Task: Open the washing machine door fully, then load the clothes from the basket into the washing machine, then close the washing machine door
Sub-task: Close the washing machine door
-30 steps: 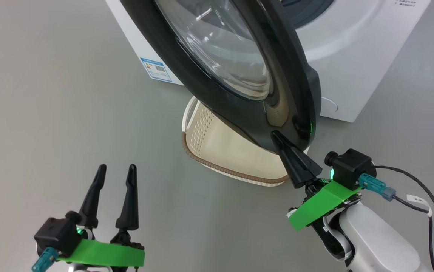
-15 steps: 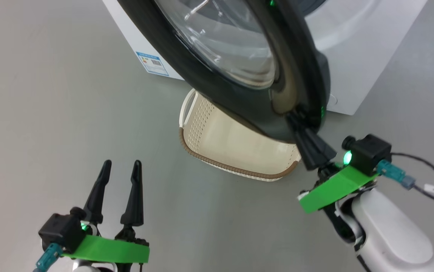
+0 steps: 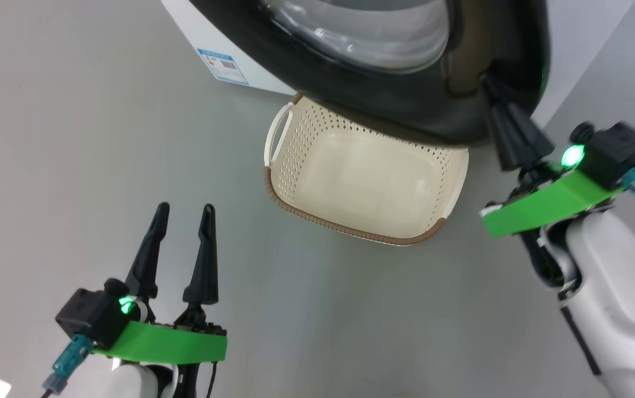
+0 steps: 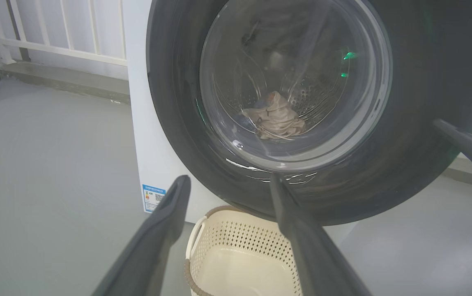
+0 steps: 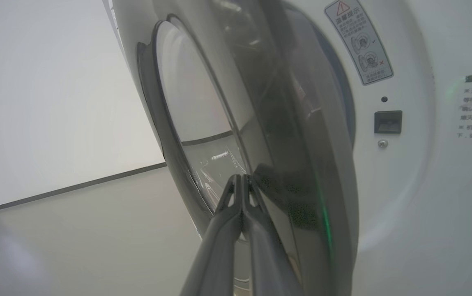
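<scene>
Near left, the left gripper (image 3: 184, 210) hovers over the grey floor (image 3: 63, 138), its fingers apart. To the right, the right gripper (image 3: 487, 83) has its fingers pressed together, tips against the right edge of the washing machine door (image 3: 405, 108). Beyond and between them the basket (image 3: 350, 228) sits on the floor just under the door's black rim. The door stands ajar from the washing machine (image 3: 201, 30). Through its glass, the clothes (image 4: 277, 117) lie in the drum (image 4: 318, 94).
</scene>
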